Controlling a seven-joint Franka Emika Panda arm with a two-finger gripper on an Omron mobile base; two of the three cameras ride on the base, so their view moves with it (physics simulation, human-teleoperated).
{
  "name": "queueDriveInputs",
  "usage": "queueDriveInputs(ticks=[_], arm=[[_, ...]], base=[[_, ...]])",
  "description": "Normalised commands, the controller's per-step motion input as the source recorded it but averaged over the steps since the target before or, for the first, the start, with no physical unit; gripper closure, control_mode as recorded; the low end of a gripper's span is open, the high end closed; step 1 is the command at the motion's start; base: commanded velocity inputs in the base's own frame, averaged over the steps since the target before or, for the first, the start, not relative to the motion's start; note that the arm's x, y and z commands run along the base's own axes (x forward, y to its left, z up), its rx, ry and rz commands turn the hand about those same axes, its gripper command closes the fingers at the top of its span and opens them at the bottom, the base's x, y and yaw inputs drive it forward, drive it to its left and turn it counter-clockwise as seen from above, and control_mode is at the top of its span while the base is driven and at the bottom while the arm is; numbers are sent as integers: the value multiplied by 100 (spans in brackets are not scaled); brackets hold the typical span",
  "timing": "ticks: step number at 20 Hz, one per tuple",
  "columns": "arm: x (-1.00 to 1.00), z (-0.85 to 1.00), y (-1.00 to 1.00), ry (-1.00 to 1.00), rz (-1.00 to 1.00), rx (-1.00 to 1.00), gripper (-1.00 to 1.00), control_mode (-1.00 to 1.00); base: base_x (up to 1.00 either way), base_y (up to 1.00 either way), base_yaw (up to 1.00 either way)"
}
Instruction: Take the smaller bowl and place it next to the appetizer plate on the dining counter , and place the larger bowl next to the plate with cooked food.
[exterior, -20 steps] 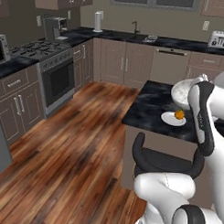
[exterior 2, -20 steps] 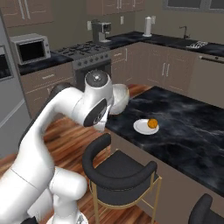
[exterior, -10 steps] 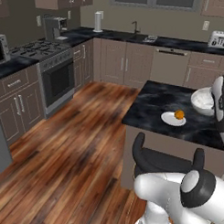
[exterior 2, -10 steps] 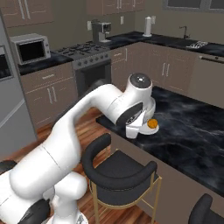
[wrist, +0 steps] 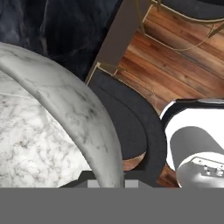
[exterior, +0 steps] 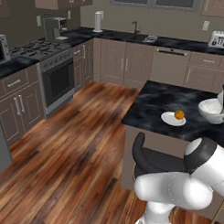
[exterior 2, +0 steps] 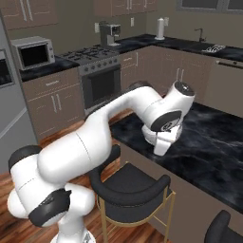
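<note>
My gripper is shut on the rim of the smaller bowl, pale and marbled, and holds it just above the dining counter at the right edge of the left base view. The appetizer plate, white with an orange morsel, lies on the black marble just left of the bowl. In the hand view the bowl looms close over the counter. From the right base, the hand hangs over the counter and hides the plate. The larger bowl and the plate with cooked food are out of view.
A black stool stands against the counter's near side, seen as the stool from the right and the stool below the hand. A stove, cabinet counters and a toaster line the far walls.
The arm has swung further across the dining counter with the bowl, carrying it past the appetizer plate to the plate's right side and lower toward the marble top.
</note>
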Motion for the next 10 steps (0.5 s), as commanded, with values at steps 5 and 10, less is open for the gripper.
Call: queueDriveInputs(ticks=[5, 10], arm=[[12, -39, -15, 0, 0, 28, 100, -100], [28, -20, -1, -1, 0, 16, 100, -100]], base=[[0, 0, 0], [0, 0, 0]])
